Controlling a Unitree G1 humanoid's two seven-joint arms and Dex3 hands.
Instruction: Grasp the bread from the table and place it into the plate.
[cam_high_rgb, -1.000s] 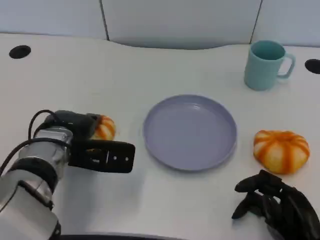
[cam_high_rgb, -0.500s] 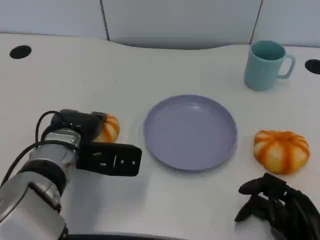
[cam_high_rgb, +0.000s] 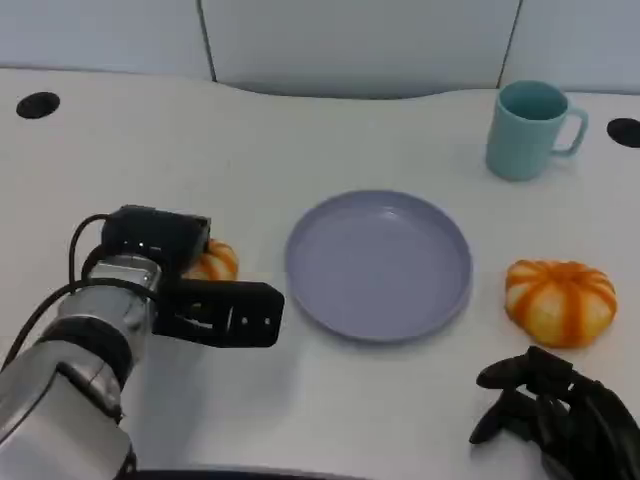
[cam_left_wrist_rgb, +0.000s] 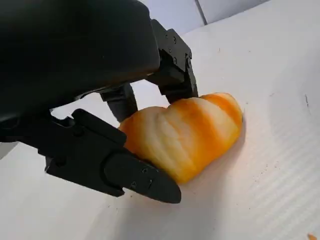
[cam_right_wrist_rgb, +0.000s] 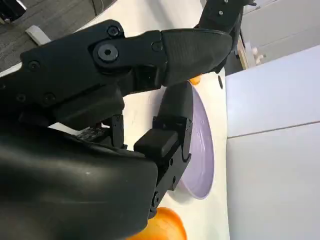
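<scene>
Fingers of your left hand (cam_high_rgb: 190, 285) grasp the striped bread roll (cam_left_wrist_rgb: 182, 135) beside the lavender plate (cam_high_rgb: 378, 264); right hand (cam_high_rgb: 555, 415) rests curled, empty.

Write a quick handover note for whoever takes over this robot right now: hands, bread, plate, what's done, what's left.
Left hand: fingers closed around the small bread, which looks to be on the table left of the plate.
Right hand: holds nothing, near the table's front edge.
A second bread lies right of the plate. A mug stands behind it.
Done: grasp on the bread.
Left: lift it and set it on the plate.
</scene>
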